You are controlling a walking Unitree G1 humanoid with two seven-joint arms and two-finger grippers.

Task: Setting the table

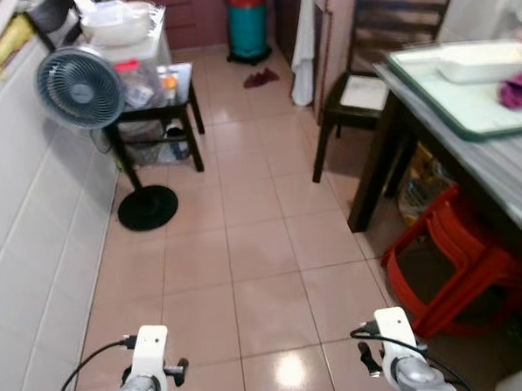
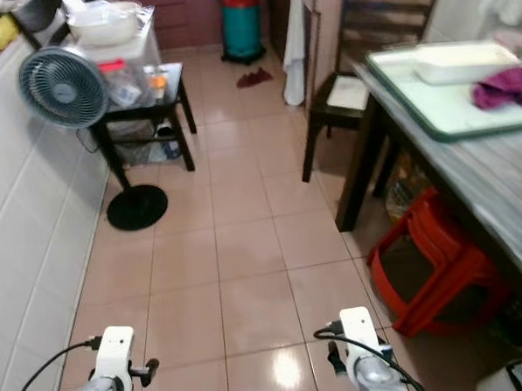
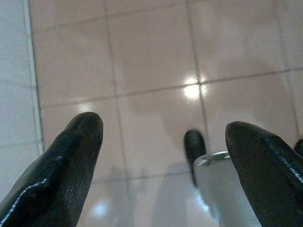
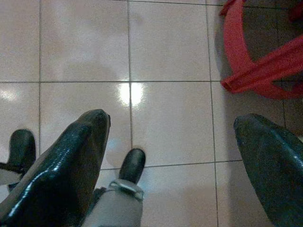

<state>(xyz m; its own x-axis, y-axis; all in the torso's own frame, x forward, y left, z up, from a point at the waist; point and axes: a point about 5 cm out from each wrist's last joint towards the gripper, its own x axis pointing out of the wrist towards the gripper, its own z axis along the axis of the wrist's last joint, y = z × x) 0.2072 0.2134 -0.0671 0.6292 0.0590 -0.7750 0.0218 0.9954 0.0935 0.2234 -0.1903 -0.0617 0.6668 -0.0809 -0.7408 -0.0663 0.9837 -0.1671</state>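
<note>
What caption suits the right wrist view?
Open right pincer hangs over glossy floor tiles, red stool nearby.

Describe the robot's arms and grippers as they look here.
Both arms are silver metal tubes, each ending in a white boxy block with thin black cables looping off it. The left gripper and right gripper each have two long, glossy black fingers with rounded tips.

Floor [image 1: 255, 248]: glazed tile, glossy, with light glare just ahead of the fingers [image 4: 71, 165], which are black, smooth and faintly sheened. Stool [image 1: 457, 264], beside the right fingers: red plastic, smooth. Counter [image 1: 505, 169]: grey streaked top on dark wooden legs. Cloth [image 1: 518, 88] on it: purple, soft, crumpled. Wall [image 1: 26, 225]: white tile. Chair [image 1: 360, 85]: dark wood.
</note>
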